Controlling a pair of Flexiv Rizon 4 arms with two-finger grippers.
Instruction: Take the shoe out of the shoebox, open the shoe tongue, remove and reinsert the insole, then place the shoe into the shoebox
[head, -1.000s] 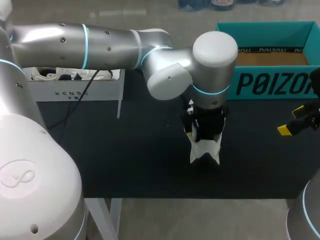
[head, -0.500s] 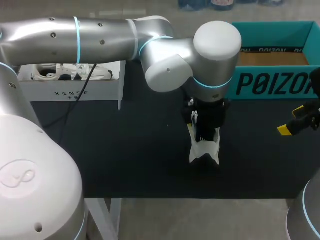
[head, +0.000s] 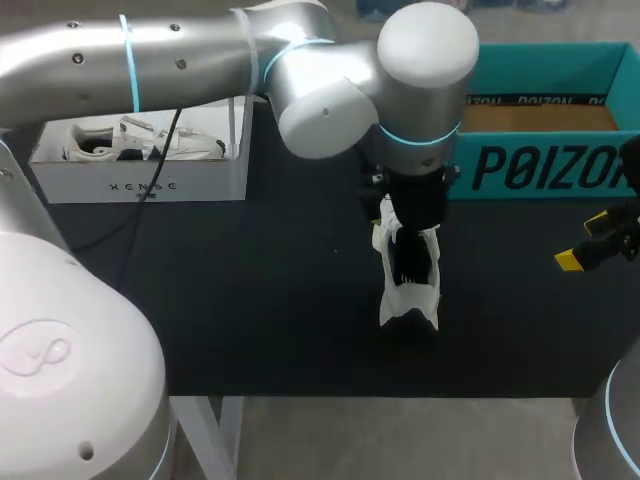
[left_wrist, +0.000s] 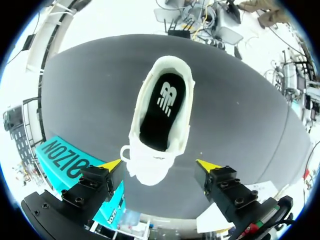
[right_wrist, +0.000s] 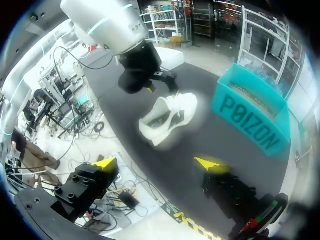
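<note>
Shoe (head: 408, 298), white, black oval insole (left_wrist: 162, 110), dark table (head: 250, 300), left tool (left_wrist: 157, 164) wide, right tool (right_wrist: 157, 162) wide

The shoe (left_wrist: 150, 165) has a white upper that looks soft and matt, padded round the collar. Its insole (left_wrist: 162, 112) is black and matt, cloth-like, with a white print. The bench (head: 250, 300) wears a dark, matt, fine-grained covering. The shoebox (head: 540, 170) is smooth teal card outside and raw brown card inside. The left arm (head: 180, 60) is silvery metal with a satin sheen, and its joint cap (head: 430, 50) is smooth, faintly glossy white. The left hand (left_wrist: 159, 164) and right hand (right_wrist: 156, 162) have matt black bodies and yellow tips.
</note>
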